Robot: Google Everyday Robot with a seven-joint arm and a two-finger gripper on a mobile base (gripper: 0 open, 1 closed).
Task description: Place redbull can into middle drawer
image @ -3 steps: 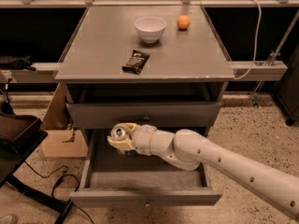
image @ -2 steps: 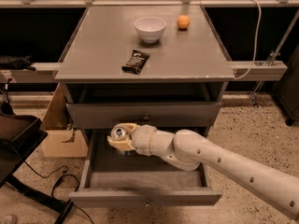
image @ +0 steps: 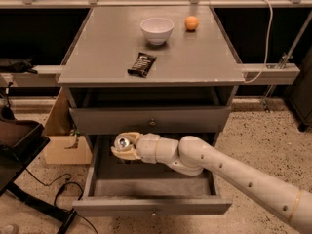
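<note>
- Middle drawer stands pulled open, and its grey floor is bare where I can see it. Opening is done.
- Can is in my gripper, with my fingers clenched round its body. Mostly the silver top shows.
- Can sits over the drawer's back-left part, just below the top drawer front. I judge it is not yet resting on the floor, but the gap beneath is hard to read.
- Left to do: lower it, set it down, let go, back out.
- Arm enters from lower right and reaches leftward across the open drawer, with the wrist roughly level.
- Can looks about upright, its top seen from above.
- On the cabinet top: bowl, wrapper, orange. They are well apart from my work.
</note>
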